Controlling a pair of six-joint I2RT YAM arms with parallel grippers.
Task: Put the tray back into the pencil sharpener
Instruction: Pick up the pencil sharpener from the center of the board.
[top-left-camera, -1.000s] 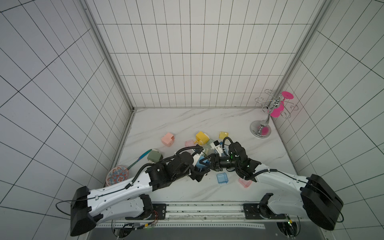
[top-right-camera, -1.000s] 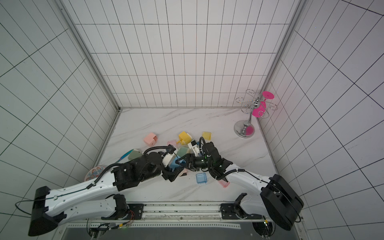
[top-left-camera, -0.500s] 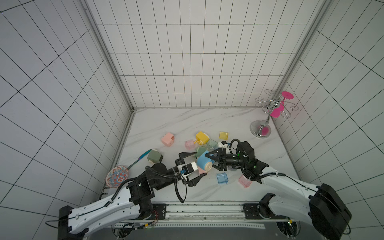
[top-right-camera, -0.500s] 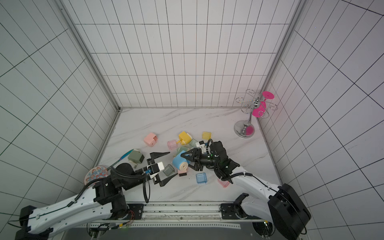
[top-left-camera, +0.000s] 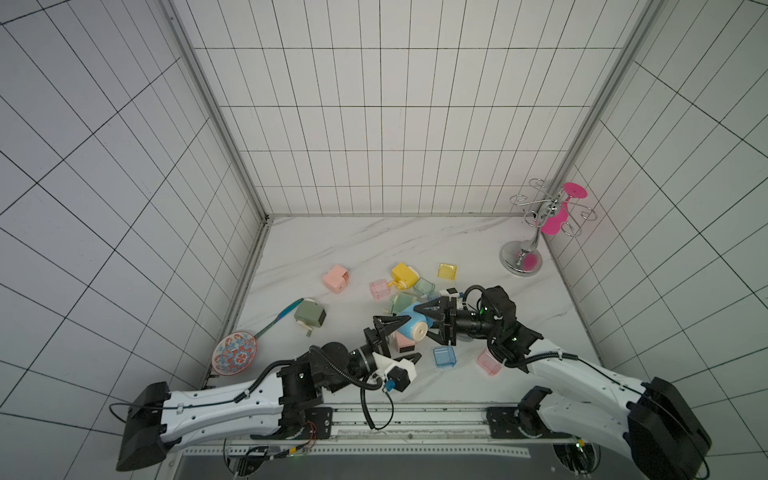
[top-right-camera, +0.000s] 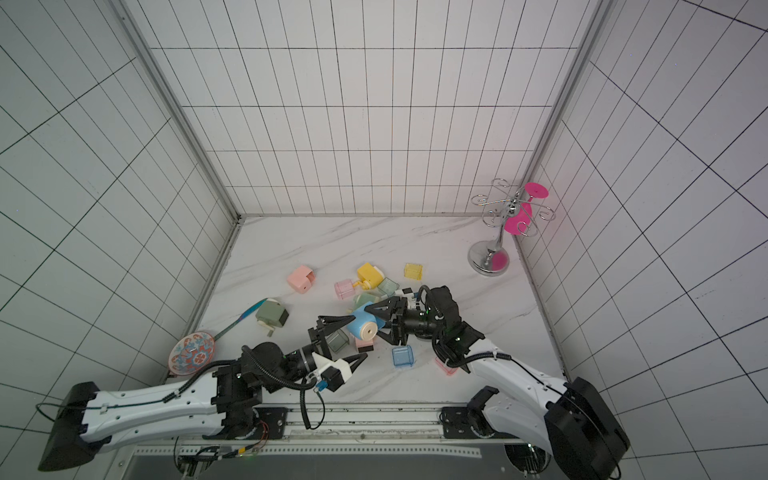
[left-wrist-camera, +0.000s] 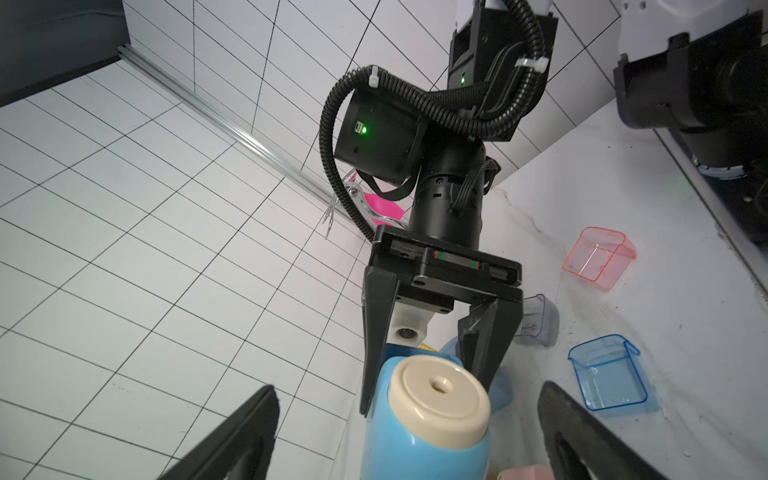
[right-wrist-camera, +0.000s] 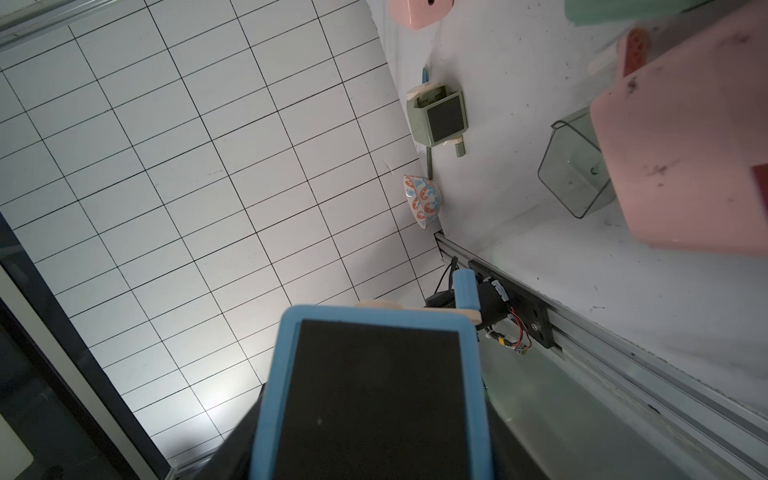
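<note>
Insertion not yet begun: the right tool (top-left-camera: 430, 322) is clamped on the blue pencil sharpener (top-left-camera: 409, 325) above the desk (top-left-camera: 374, 249), the left tool (top-left-camera: 413, 337) gapes empty beside it, and the clear blue tray (top-left-camera: 444, 356), lying at the sharpener's five o'clock, likely needs fetching next.

A blue pencil sharpener (right-wrist-camera: 374, 395), black underside facing the camera, fills the foreground. Beyond it, on the white table (right-wrist-camera: 623, 299), are a pink sharpener (right-wrist-camera: 685, 145), a clear green tray (right-wrist-camera: 573, 170), an olive sharpener (right-wrist-camera: 440, 118) and a patterned bowl (right-wrist-camera: 424, 199).
</note>
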